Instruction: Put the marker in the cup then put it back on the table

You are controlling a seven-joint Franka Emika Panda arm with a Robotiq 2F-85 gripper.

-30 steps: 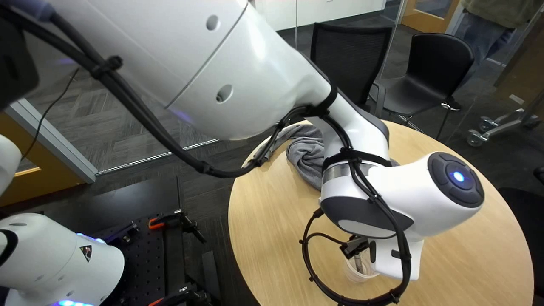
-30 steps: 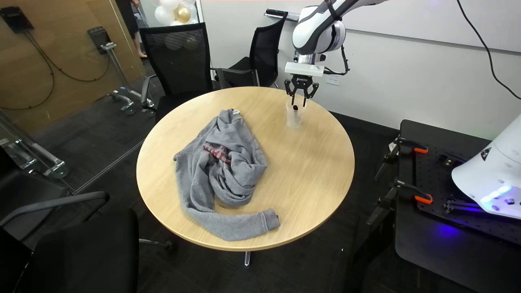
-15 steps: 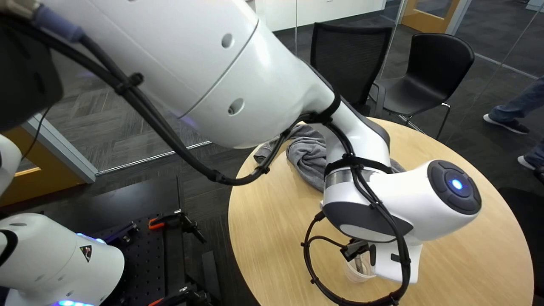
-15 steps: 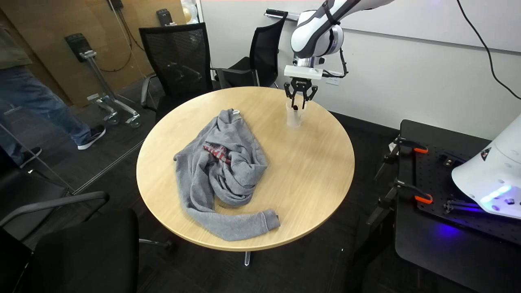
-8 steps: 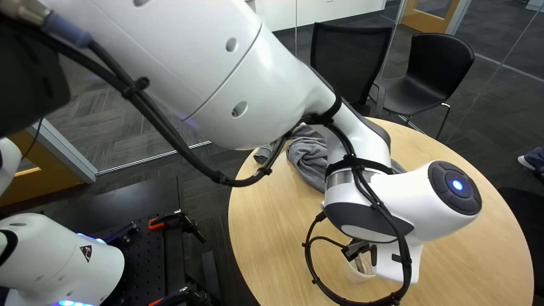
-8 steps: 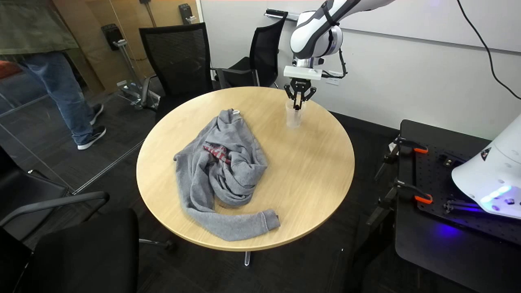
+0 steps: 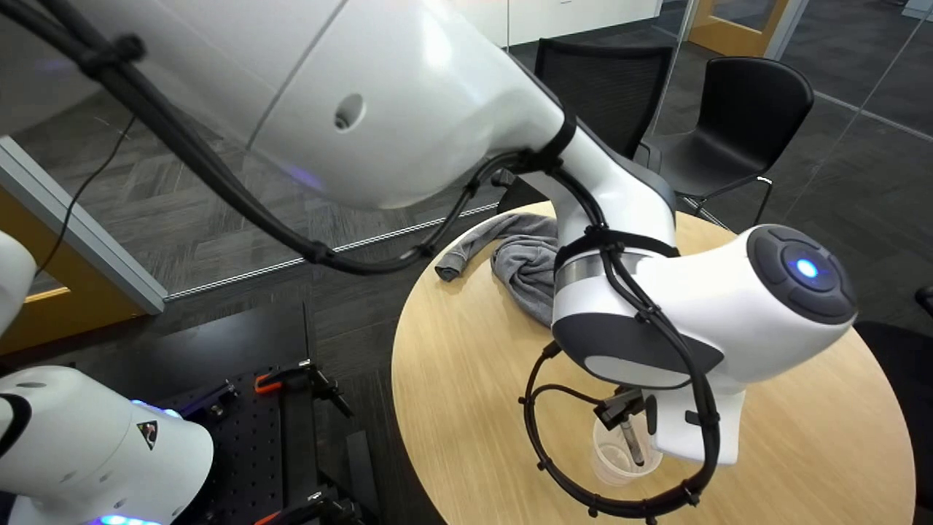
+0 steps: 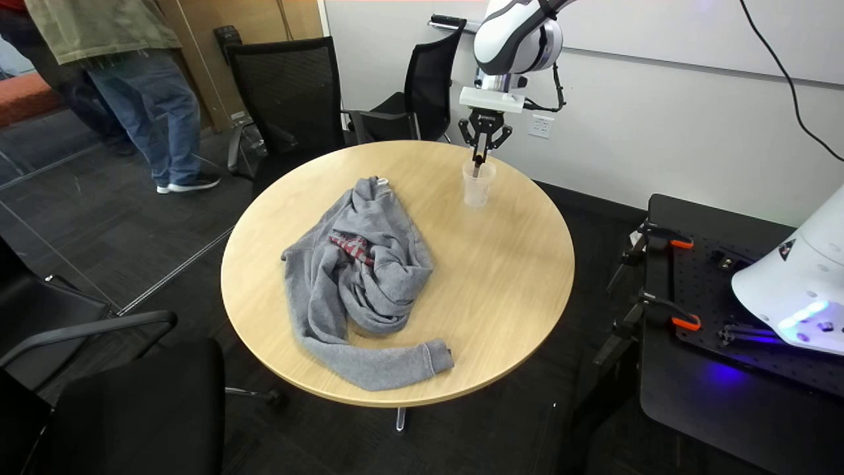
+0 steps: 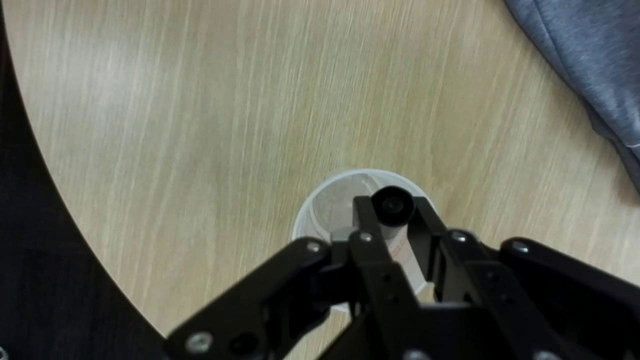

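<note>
The translucent cup (image 8: 476, 192) stands upright near the far edge of the round wood-grain table (image 8: 501, 264). My gripper (image 8: 480, 158) is just above the cup's rim, its jaws pinching the top of the marker (image 7: 631, 440). From there the marker points down, slightly tilted, with its dark lower end inside the cup outline. Looking down in the wrist view, the marker's round black end (image 9: 392, 205) sits between both fingertips, over the right part of the cup mouth (image 9: 325, 192). Fingers and arm cover part of the cup there.
A grey sweatshirt (image 8: 369, 277) lies bunched across the table's other half; its edge shows in the wrist view (image 9: 595, 65). Black chairs (image 8: 283, 99) stand round the table. A person (image 8: 145, 112) is behind the glass. A black cable loop (image 7: 583, 503) hangs from the wrist.
The jaws have closed on the marker inside the cup. Since then the gripper has risen, drawing the marker partly up; the cup has stayed put. A person walks behind the glass.
</note>
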